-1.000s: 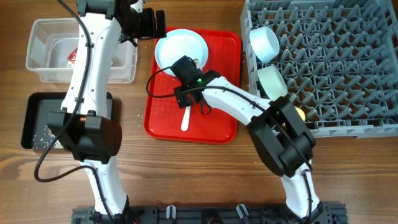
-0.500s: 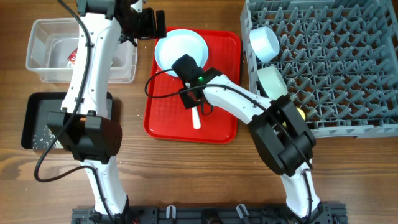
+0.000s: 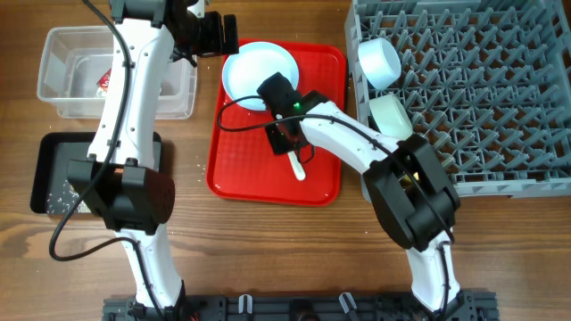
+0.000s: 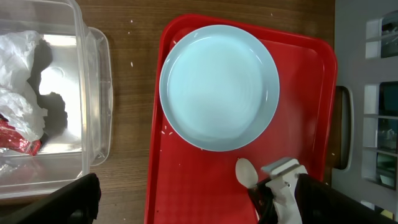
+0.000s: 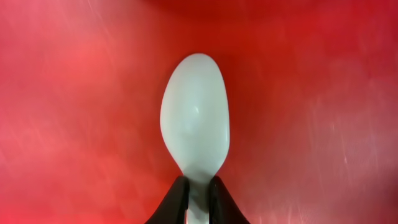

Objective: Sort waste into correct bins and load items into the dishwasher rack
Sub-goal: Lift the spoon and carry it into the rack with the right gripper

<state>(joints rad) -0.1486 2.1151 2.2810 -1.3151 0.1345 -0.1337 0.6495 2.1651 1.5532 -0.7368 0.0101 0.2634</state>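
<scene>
While your right gripper (image 5: pixel 198 199) pinches white plastic spoon (image 5: pixel 194 112) at thin neck over red tray (image 3: pixel 323 183) middle, you risk swivel, slip, drop back onto tray. Left gripper (image 3: pixel 217 34) gapes empty beside tray's far-left corner.

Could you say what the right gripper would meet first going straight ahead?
Probably the red tray: the right gripper, jaws shut on the white spoon, faces its surface, though depth is unclear.

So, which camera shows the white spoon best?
The right wrist view: the white spoon is large mid-frame, its neck pinched by the right gripper. Overhead shows it small against the red tray, partly hidden. The left wrist view shows only its rounded end.
</scene>
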